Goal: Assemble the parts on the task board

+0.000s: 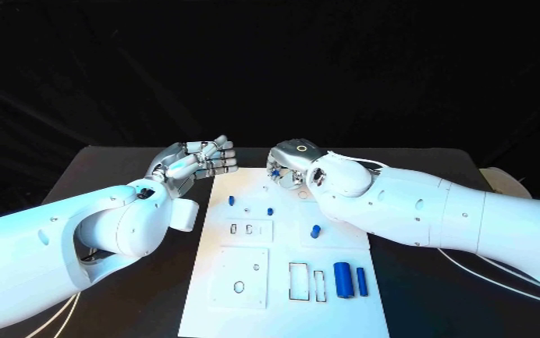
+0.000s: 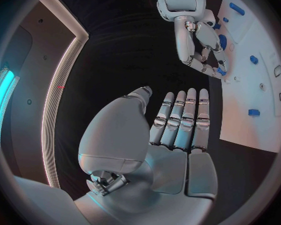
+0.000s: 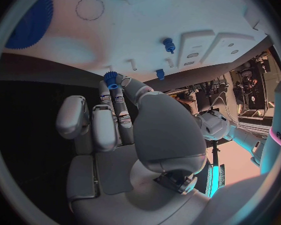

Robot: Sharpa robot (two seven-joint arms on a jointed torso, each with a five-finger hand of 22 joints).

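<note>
The right robot hand (image 3: 115, 130) pinches a small blue gear (image 3: 110, 78) in its fingertips, over the far end of the white board (image 1: 282, 291). The left robot hand (image 2: 159, 135) is flat with nothing in it, beside the board above the black desk (image 1: 124, 170).

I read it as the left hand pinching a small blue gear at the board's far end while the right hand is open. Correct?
Not quite: the right hand pinches the blue gear, as the right wrist view shows. The left hand is the open one, off the task board.

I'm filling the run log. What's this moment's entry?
left hand: open, beside task board | right hand: pinching small blue gear over board's far end
</note>
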